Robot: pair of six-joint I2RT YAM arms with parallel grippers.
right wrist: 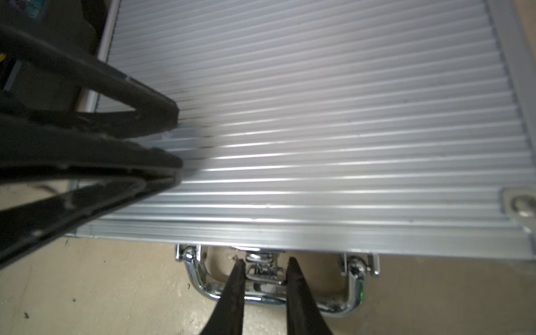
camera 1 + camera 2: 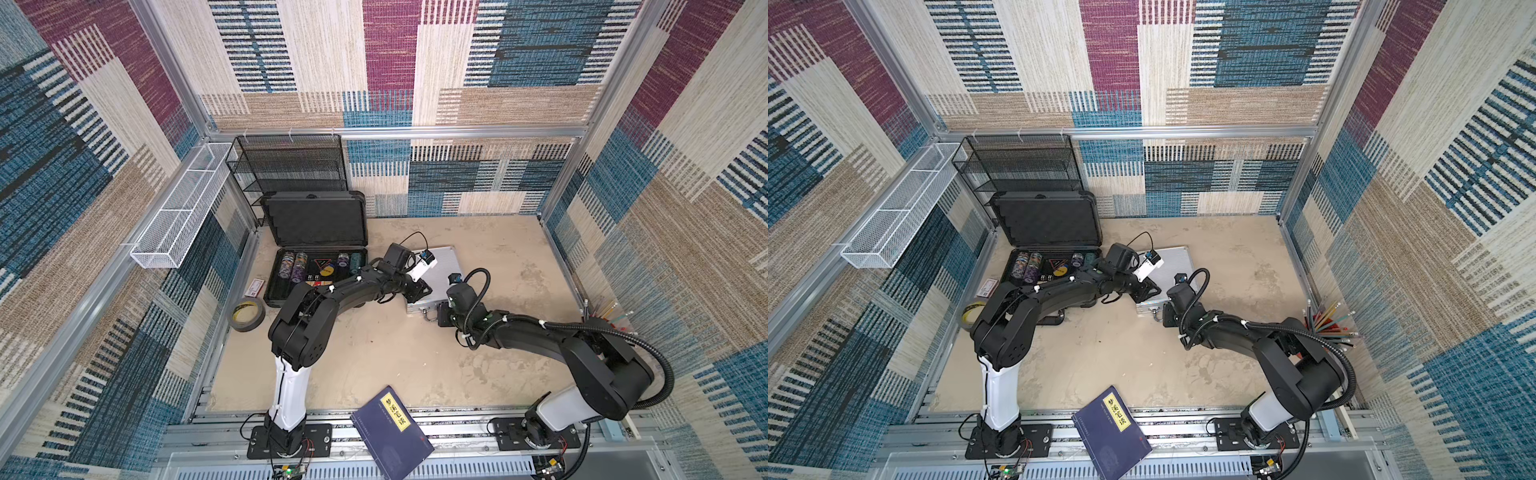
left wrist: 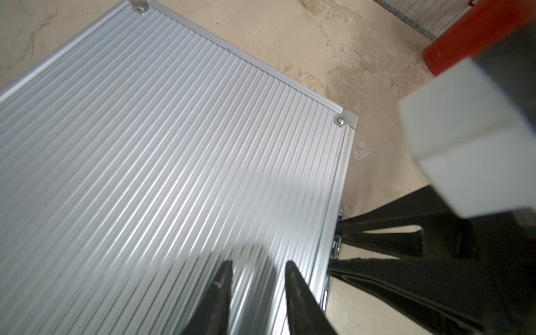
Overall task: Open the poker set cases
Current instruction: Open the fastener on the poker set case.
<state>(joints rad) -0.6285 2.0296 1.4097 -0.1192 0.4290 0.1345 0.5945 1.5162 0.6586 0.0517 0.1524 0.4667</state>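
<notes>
At the front of the silver case [image 3: 174,145], the right gripper [image 1: 266,261] fingers straddle the latch [image 1: 264,269], grip unclear, and may slip off slick chrome; the left gripper [image 3: 258,263] fingers are poised apart above the lid.

Blue book [image 2: 390,436], tape roll [image 2: 249,326], mesh rack [image 2: 291,166]

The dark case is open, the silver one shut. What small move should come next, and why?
Probably the right gripper should pinch the latch and flip it free: its jaws flank that latch, inside the handle of the closed silver case, while the left gripper is over the case's top.
</notes>
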